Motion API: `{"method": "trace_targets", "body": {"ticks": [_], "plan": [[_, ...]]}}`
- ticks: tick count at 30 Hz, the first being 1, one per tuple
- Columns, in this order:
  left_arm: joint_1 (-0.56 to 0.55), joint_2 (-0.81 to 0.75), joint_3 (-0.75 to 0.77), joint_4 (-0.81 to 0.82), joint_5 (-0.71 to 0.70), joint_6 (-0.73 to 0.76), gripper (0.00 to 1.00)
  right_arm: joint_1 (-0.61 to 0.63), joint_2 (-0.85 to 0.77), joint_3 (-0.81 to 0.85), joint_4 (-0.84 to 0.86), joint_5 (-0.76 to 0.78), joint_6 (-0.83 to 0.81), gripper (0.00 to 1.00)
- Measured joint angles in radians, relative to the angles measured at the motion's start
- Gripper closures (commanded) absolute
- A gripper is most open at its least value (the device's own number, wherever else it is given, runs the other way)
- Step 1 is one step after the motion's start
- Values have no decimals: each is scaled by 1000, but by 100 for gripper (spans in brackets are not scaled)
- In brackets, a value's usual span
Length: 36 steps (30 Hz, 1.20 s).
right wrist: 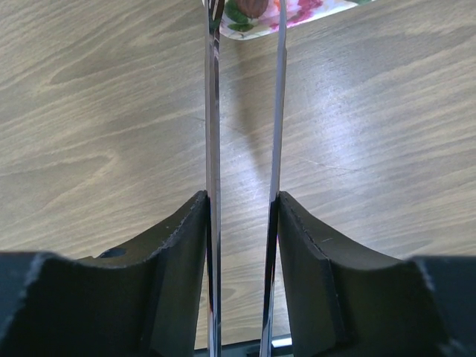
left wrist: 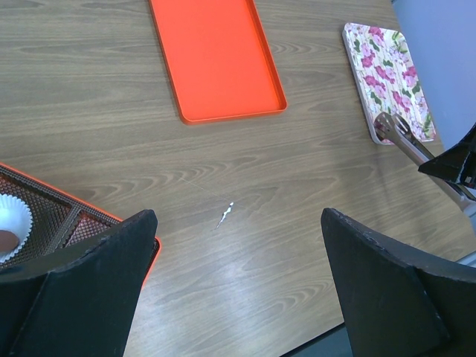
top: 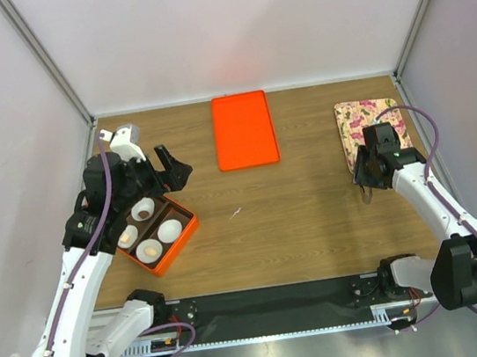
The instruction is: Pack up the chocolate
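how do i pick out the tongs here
Find the floral-patterned plate at the far right of the wooden table. Just in front of it, the black right hand clamps the tongs, their tips reaching the plate's near edge. They are two thin, shiny metal blades, unlike the flowery plate and the matte black hand.

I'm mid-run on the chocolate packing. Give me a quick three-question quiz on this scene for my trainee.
1. True or false: the left gripper has its jaws shut.
2. What does the right gripper hold? A) a spoon B) metal tongs C) a brush
3. Fill in: the top view shows ____ white paper cups in the orange box.

Key: 1 false, the jaws stand wide open. 2 B. 3 four.
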Motion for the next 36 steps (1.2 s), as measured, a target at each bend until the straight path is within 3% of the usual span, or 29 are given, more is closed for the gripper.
{"method": "trace_targets", "body": {"ticks": [23, 36], "plan": [[0, 5, 8, -7, -1, -6, 1, -2, 2, 3, -6, 0, 13, 65], [0, 135, 187, -19, -100, 2, 1, 36, 16, 114, 38, 14, -13, 65]]}}
